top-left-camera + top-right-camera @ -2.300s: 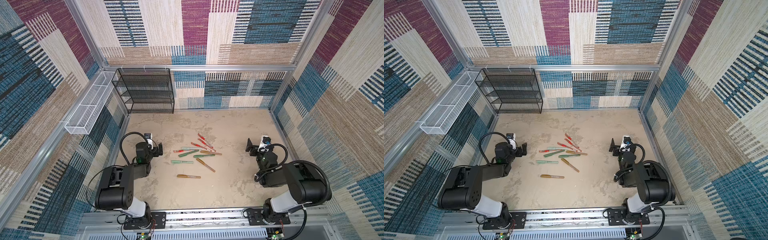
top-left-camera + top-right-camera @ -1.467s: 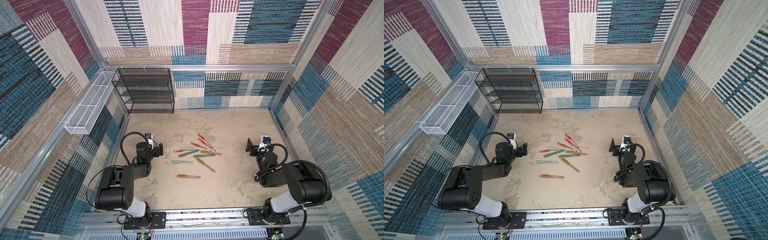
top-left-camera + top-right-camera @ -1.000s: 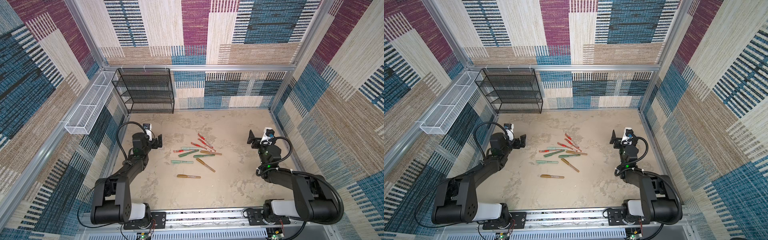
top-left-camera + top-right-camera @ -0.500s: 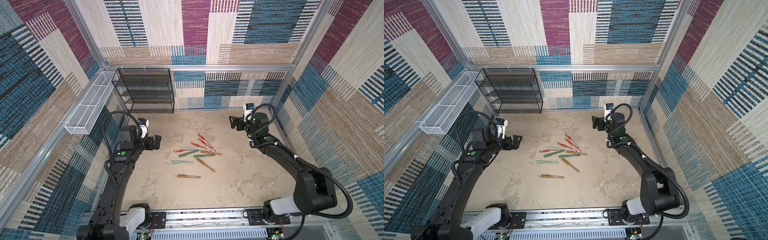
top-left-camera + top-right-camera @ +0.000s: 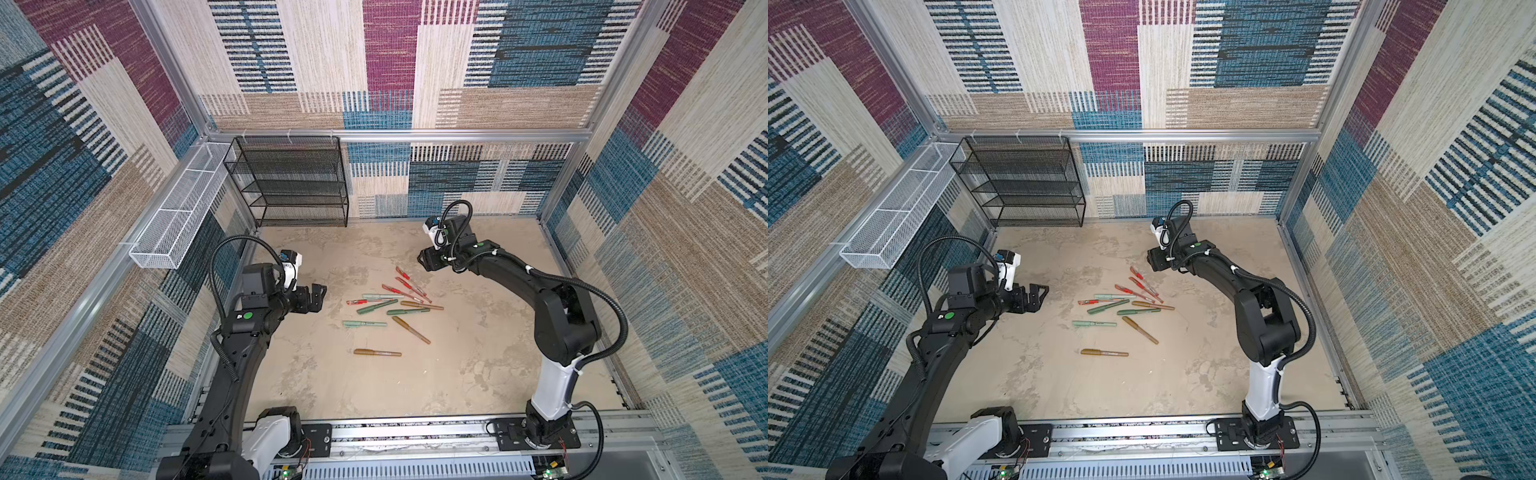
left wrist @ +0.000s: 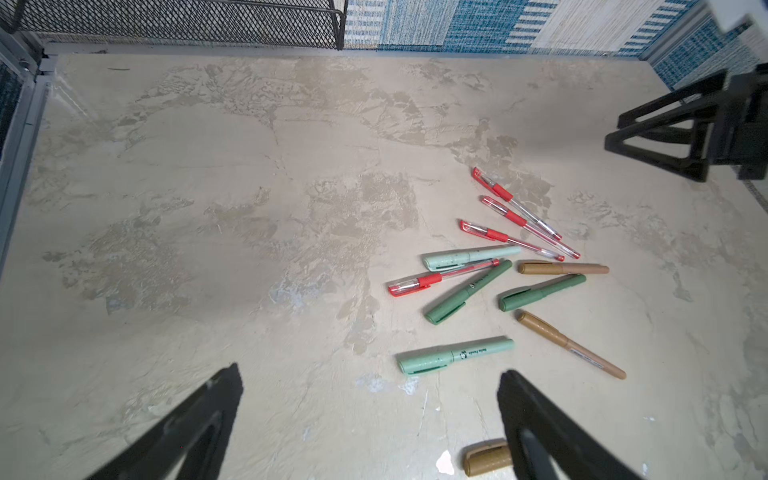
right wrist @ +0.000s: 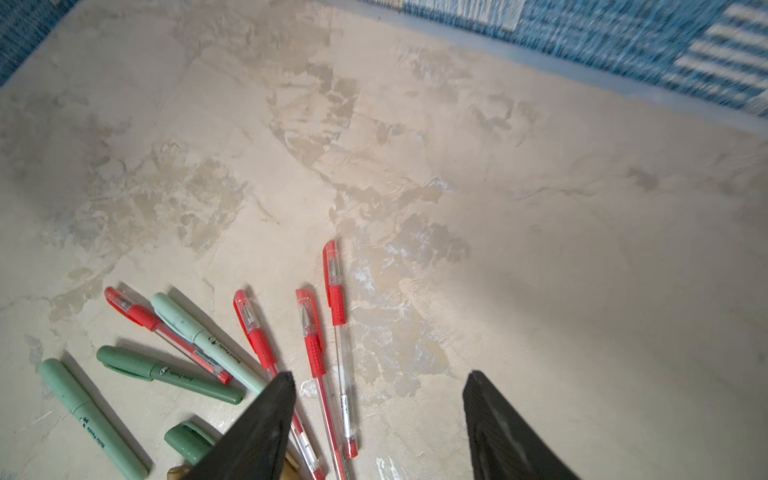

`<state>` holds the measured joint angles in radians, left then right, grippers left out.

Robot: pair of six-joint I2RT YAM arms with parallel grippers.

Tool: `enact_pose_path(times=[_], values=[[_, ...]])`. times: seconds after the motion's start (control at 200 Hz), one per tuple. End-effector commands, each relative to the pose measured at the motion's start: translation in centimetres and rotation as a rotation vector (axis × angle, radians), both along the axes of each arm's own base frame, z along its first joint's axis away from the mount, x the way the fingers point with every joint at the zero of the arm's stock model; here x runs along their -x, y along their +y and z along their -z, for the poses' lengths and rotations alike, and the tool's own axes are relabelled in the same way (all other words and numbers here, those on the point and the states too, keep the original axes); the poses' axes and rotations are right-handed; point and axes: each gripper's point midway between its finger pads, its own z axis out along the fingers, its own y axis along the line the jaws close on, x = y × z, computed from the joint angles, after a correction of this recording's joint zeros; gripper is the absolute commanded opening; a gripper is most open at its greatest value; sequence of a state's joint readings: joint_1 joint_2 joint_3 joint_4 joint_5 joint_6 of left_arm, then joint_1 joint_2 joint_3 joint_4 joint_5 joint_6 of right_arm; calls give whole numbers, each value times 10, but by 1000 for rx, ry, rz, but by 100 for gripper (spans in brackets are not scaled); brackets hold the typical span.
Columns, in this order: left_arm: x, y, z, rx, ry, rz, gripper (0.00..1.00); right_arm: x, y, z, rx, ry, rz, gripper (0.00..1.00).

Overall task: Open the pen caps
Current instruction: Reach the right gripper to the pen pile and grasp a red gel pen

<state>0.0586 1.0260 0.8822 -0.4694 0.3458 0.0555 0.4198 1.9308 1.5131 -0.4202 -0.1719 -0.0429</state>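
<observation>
The left claw [image 5: 318, 298] is gaping wide, gripping nothing, and hovering just left of the pens [image 5: 405, 311]. The right claw [image 5: 423, 262] is standing with jaws apart, empty, by the cluster's far end. The caps [image 6: 419, 362] are all sitting on their pens mid-worktop [image 5: 478, 374], with bare surface lying all around.

The red pens [image 6: 502, 192], mint pens [image 6: 455, 355], dark green pens [image 6: 467, 293] and gold pens [image 6: 563, 268] lie on a sandy surface [image 6: 208, 187] with darker blotches. The walls [image 5: 390, 62] are patches of blue, purple, tan and cream stripes. The rack [image 5: 291, 183] is black mesh and the basket [image 5: 174, 224] white mesh.
</observation>
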Motion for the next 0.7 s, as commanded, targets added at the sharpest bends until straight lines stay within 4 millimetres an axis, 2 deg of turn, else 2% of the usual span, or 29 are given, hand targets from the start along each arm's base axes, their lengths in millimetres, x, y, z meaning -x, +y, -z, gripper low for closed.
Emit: enact_pose_path(times=[0.0,0.045,0.065,0.12,0.21,0.351,0.546,0.691], values=[[-2,-3,-5,9,-24,17,100,9,-2,26,113,84,-22,66],[-2,-2,-6,6,-27,14,100,12,-3,42,144,126,-22,61],[-2,-2,-5,4,-26,13,100,6,1,36,143,115,-25,59],[-2,-2,-6,4,-28,11,100,4,3,45,160,145,-27,55],[-3,0,-6,0,-26,0,100,4,8,58,183,184,-37,54],[-4,1,-7,-4,-29,-5,100,1,20,66,192,196,-64,51],[-3,0,-8,-4,-30,-2,100,-2,30,79,191,230,-78,35],[-4,3,-6,-13,-26,-16,100,3,37,89,194,252,-94,34]])
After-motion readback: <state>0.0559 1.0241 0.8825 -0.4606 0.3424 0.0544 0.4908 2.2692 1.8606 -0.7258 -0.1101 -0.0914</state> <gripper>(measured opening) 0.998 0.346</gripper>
